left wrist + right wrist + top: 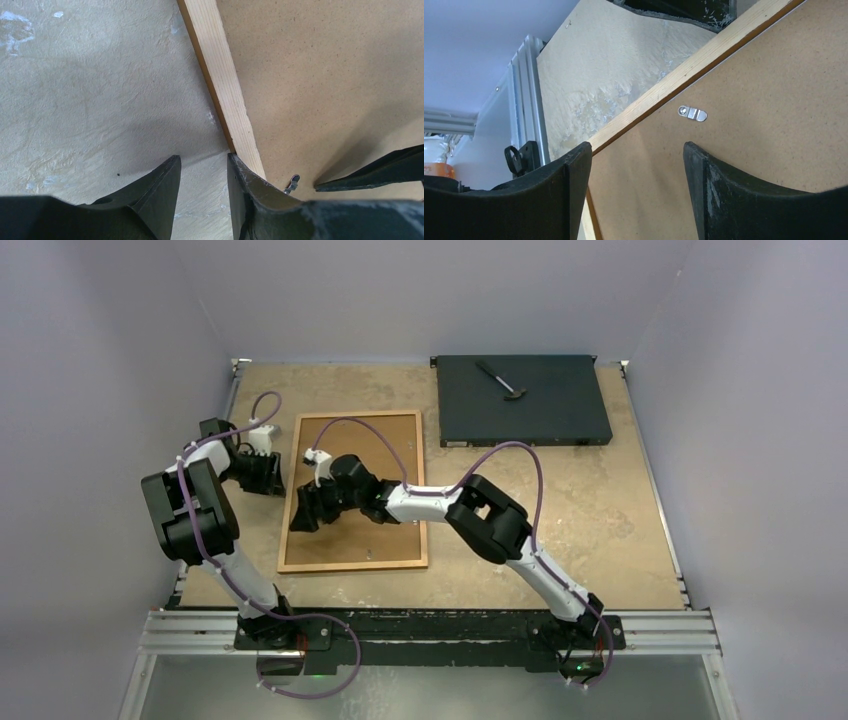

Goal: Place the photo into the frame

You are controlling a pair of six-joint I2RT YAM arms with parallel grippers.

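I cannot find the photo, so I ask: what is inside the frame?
The frame holds a brown backing board with a small metal clip. The board covers whatever lies under it, so that cannot be seen.

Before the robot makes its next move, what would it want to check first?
1. Is the frame lying flat, back side up? Ok.
2. Is the backing board sitting inside it? Ok.
3. Is the photo under that board? Cannot tell; no view shows it.
4. Is the left gripper open at the frame's left rail? Ok.
5. Is the right gripper open above the board? Ok.
6. Is the metal clip ahead of it locked or released? Cannot tell.
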